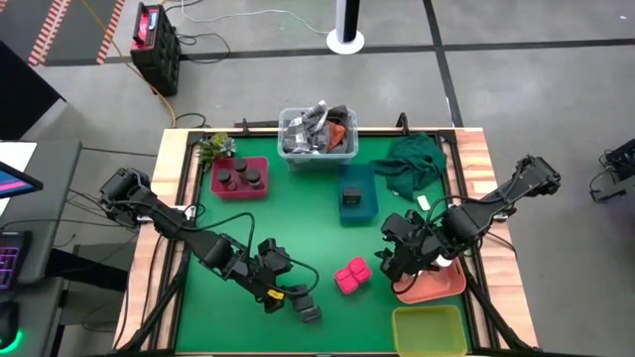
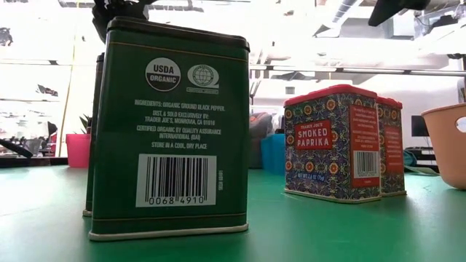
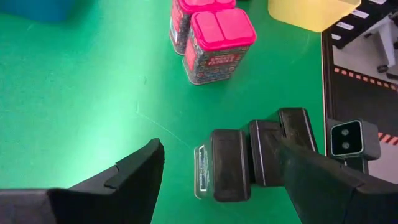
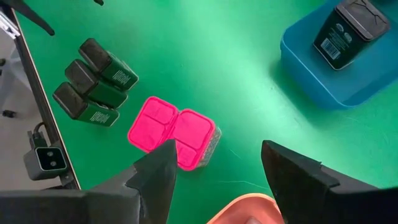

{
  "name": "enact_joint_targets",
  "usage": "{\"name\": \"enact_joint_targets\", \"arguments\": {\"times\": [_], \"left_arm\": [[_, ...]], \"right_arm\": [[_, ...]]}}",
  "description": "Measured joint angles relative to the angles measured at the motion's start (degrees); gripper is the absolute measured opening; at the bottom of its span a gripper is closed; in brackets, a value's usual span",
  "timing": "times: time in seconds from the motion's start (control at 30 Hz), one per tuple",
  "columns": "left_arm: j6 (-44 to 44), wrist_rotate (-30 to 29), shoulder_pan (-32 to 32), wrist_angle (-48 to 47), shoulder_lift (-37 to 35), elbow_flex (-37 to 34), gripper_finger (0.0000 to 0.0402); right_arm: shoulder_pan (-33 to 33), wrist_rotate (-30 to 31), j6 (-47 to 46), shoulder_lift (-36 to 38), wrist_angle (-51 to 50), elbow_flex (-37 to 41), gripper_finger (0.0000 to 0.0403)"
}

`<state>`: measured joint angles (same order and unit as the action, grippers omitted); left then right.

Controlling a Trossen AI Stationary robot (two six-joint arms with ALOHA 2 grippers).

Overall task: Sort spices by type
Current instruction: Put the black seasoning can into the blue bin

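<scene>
Metal, by the look of the printed sides: the dark green pepper tins point(image 3: 255, 155) are stiff, light and smooth-walled, so I judge they will not crush but could slip or topple if pinched near the cap. Taking one across its two broad flat faces, low on the body, seems the safest hold. Three of them stand in a tight row just ahead of the left claw point(image 3: 217, 177), whose fingers are spread wide and grasp nothing; the row sits between them, nearer the one finger. Two pink-capped paprika tins point(image 3: 214, 40) stand side by side farther out beyond that row, equally rigid, with slick glossy wrapping.

Overhead, the right claw point(image 1: 397, 260) hangs beside a salmon tray point(image 1: 437, 286), released and empty, with the paprika pair lying just off to its side and a yellow tray point(image 1: 429, 330) close by. A fourth green tin point(image 4: 348, 31) stands in a blue tray point(image 4: 323, 81) well away from that claw, and dark round jars point(image 1: 240, 178) sit in a magenta tray point(image 1: 220, 188) far across the worktop point(image 1: 288, 228).

Only the table-level camera reads the labels: organic black pepper and smoked paprika. Only the right wrist camera shows the tin in the blue tray clearly; it also shows how tightly the three tins touch.
</scene>
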<state>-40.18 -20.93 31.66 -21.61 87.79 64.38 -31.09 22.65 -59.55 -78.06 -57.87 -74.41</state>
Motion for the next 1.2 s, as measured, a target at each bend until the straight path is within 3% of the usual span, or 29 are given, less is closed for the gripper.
{"name": "enact_joint_targets", "arguments": {"times": [0.8, 1.2], "left_arm": [[-4.5, 0.1, 0.0, 0.1, -0.4, 0.0, 0.0295], [-1.4, 6.2, 1.0, -3.2, 0.8, 2.4, 0.0295]], "right_arm": [[0.5, 0.0, 0.0, 0.0, -0.5, 0.0, 0.026], [0.9, 0.1, 1.6, 0.0, -0.3, 0.0, 0.026]]}}
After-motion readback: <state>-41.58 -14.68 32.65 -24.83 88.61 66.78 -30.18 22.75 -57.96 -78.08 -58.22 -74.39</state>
